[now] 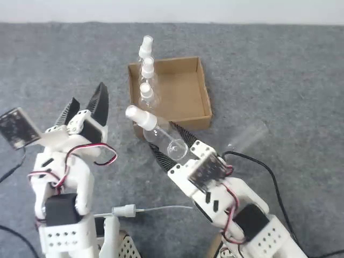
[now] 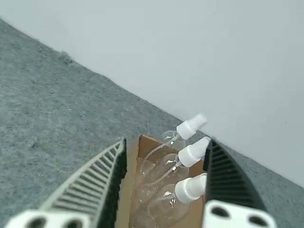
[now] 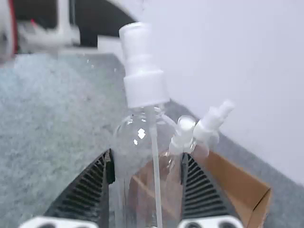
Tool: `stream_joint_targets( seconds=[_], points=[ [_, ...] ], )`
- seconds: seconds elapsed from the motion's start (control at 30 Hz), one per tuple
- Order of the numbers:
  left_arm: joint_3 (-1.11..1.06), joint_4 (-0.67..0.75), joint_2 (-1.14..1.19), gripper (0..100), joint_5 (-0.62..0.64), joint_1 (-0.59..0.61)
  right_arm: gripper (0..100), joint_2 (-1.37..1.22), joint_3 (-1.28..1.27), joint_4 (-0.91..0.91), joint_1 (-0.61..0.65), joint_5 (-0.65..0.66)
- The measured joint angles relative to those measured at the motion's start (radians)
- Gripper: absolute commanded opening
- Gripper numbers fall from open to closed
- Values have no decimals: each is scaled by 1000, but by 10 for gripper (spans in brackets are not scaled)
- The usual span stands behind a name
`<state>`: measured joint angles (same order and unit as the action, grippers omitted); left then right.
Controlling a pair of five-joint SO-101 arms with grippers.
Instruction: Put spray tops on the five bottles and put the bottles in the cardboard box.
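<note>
Clear plastic with a white spray top (image 1: pixel 136 115), the held bottle (image 1: pixel 171 144) sits clamped between the two black fingers of the right gripper (image 1: pixel 162 135), one finger on each side of its body. It is tilted, top pointing away from the arm, just outside the front left corner of the cardboard box (image 1: pixel 206 94). In the right wrist view the fingers (image 3: pixel 97 183) press the bottle's sides below its shoulder. Inside the box, three capped bottles (image 1: pixel 148 72) stand in a row along the left wall, touching or nearly touching one another. The left gripper (image 1: pixel 88 92) hangs to the left of the box with its fingers spread wide and nothing between them. A loose spray top (image 1: pixel 124 210) with its long tube lies on the grey carpet (image 1: pixel 279 70) between the arm bases. An uncapped clear bottle (image 1: pixel 248 137) lies on the carpet to the right of the box's front corner.
</note>
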<state>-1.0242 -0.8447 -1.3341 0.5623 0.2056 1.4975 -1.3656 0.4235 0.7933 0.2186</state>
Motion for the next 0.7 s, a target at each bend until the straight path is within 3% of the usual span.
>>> stream_joint_targets(
  seconds=[0.1,0.27,0.7],
  points=[
    [-49,48,0,246,0,-8,7,92,0,29,0,0],
    [-71,58,0,246,-9,-135,7,193,-49,55,-3,0],
    [-66,15,-9,246,-215,-405,7,224,-94,55,14,-2]
  ],
)
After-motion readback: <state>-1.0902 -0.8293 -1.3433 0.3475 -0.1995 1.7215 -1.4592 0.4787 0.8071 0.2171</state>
